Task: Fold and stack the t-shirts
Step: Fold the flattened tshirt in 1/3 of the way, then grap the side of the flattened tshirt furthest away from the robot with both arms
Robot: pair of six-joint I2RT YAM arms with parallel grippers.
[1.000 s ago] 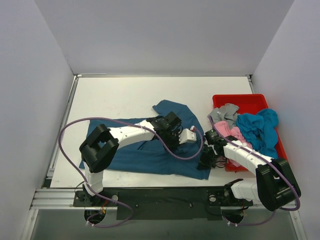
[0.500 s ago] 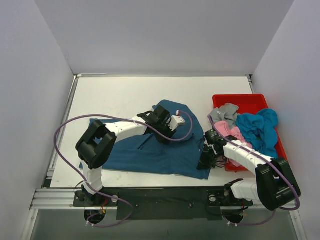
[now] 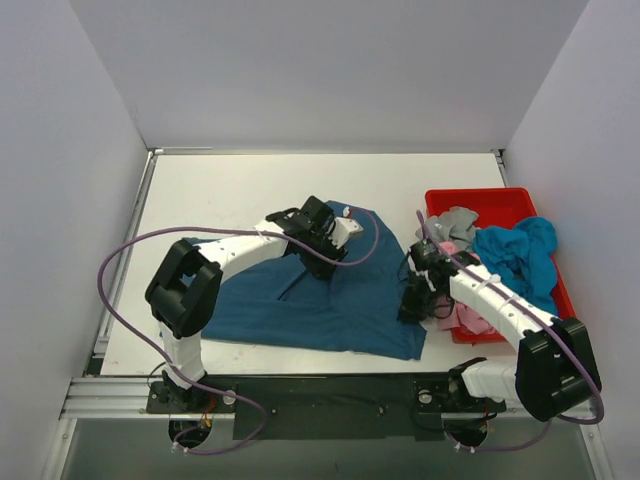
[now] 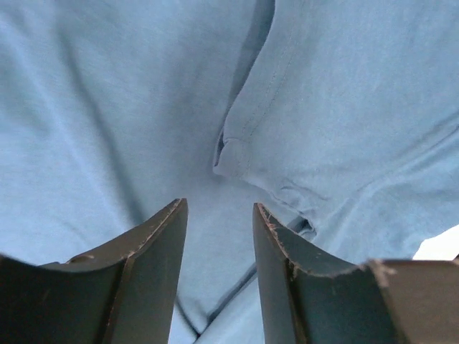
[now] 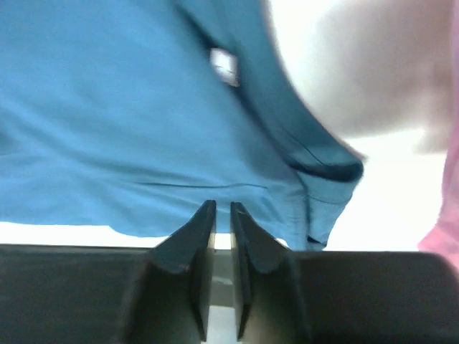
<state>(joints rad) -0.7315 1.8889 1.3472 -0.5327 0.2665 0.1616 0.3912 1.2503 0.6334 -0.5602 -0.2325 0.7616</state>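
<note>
Status for you: the dark teal-blue t-shirt [image 3: 300, 310] lies spread on the white surface [image 3: 220, 190]. It is mostly flat, with the upper right part rumpled and doubled over.

Left gripper [image 4: 219, 206] sits over that upper part. Its jaws are released, with a clear gap and nothing between them. Your left wrist view shows a folded seam edge [image 4: 240, 147] just ahead of the tips, and cloth fills nearly the whole view.

Right gripper [image 5: 222, 208] is at the shirt's right edge, near the red tray [image 3: 480, 195]. Its jaws are drawn almost together, leaving only a thin slit. The tips overlap the shirt's hem in the right wrist view, but you can't tell whether cloth is pinched (that view is blurred). A small white label [image 5: 224, 66] shows on the cloth there.

The other three shirts are in the tray:
- grey t-shirt [image 3: 455, 222]: far left corner
- turquoise-blue t-shirt [image 3: 515, 255]: bunched mid-tray, reaching the right rim
- pink t-shirt [image 3: 468, 318]: near left, partly under the right arm

All three are crumpled, none folded.
</note>
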